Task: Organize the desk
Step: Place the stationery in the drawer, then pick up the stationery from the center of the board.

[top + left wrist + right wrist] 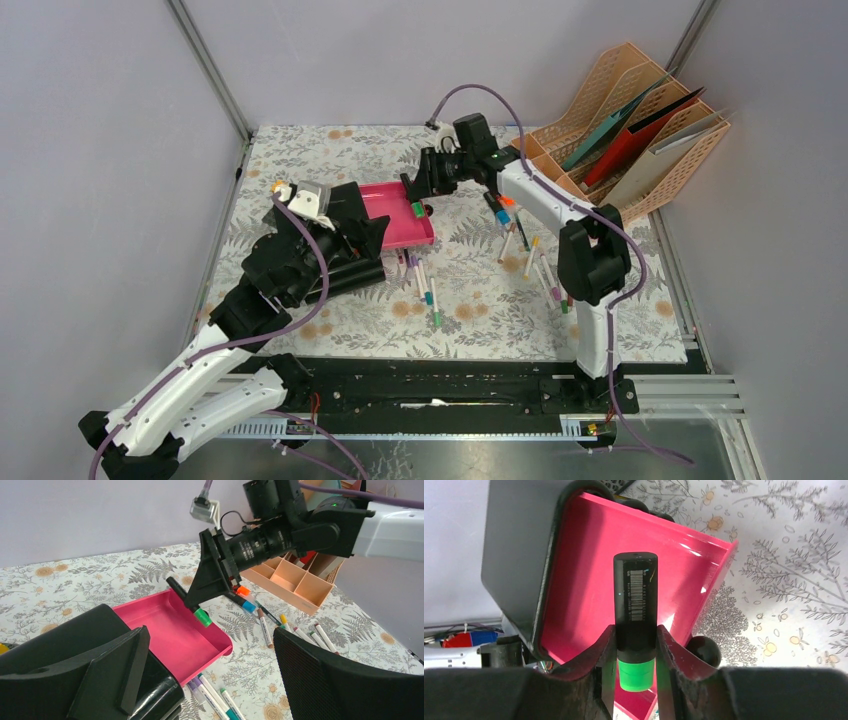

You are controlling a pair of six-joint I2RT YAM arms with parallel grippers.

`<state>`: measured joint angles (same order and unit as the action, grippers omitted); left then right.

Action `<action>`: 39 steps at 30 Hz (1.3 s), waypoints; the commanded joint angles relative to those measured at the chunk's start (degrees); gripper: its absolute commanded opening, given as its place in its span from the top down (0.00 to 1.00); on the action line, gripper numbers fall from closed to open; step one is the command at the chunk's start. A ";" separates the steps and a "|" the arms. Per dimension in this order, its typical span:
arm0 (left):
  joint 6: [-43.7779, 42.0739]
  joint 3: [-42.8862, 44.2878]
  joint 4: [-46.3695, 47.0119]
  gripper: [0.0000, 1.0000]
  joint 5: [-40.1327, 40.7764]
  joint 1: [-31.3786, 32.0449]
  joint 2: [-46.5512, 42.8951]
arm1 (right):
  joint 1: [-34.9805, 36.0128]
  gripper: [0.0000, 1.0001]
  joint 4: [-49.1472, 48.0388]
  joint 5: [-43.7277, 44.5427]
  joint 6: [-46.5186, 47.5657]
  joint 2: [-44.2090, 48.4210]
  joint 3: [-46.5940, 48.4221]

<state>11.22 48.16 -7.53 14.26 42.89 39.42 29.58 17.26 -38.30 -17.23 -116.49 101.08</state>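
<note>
The desk (470, 300) is covered in fern-print cloth, with a pink tray (395, 232) lying left of centre. My right gripper (416, 190) hangs over the tray's far right part, shut on a black marker with a green cap (636, 595). In the left wrist view the marker (202, 616) slants down over the tray (170, 635). My left gripper (215, 680) is open at the tray's near left side. One of its fingers (519, 555) is high above the tray's edge (584, 580). Loose markers (425, 282) lie on the cloth below the tray.
More markers (530, 255) are scattered right of centre, under the right arm. A peach file organiser (640, 130) with folders stands at the back right, with a compartment box (292, 580) in front of it. A black slotted rail (430, 392) runs along the near edge.
</note>
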 commanded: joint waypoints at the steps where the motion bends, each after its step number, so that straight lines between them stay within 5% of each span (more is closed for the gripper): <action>1: -1.02 -0.09 1.46 0.01 1.38 -0.18 -0.91 | 1.74 0.70 -1.79 3.76 -6.02 -1.46 3.26; 5: -1.35 -0.24 1.68 0.01 1.37 -0.22 -1.23 | 1.77 0.41 -0.05 2.59 -3.19 -0.92 4.81; 8: -1.77 -0.59 2.27 0.01 0.23 -0.19 -1.37 | 1.73 0.29 0.48 1.12 0.71 1.95 4.73; 13: -1.99 -0.85 3.15 0.01 -3.02 -0.19 -1.24 | 1.05 0.25 2.84 -2.93 10.53 9.04 2.59; 16: -0.86 -1.19 3.79 0.01 -6.99 -0.18 -0.60 | 0.22 0.19 6.07 -4.89 27.00 16.31 -3.42; 21: 3.00 -3.01 5.07 0.01 -11.12 -0.23 0.64 | -0.33 0.01 5.61 8.78 45.98 26.97 -17.89; 31: 14.37 -11.20 7.34 0.01 -17.36 -0.19 -2.36 | -8.63 0.02 6.19 21.44 47.14 17.02 -17.38; 35: 18.31 -12.79 9.35 0.01 -19.36 -0.19 -2.86 | -8.62 0.10 7.90 29.50 45.09 10.95 -14.28; 39: 20.49 -12.78 9.22 0.01 -20.37 -0.20 -3.16 | -9.19 0.32 8.01 33.94 41.83 6.50 -12.54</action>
<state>27.55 35.20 -2.83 -3.27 42.89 37.45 20.51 24.97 -11.55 27.16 -108.16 84.29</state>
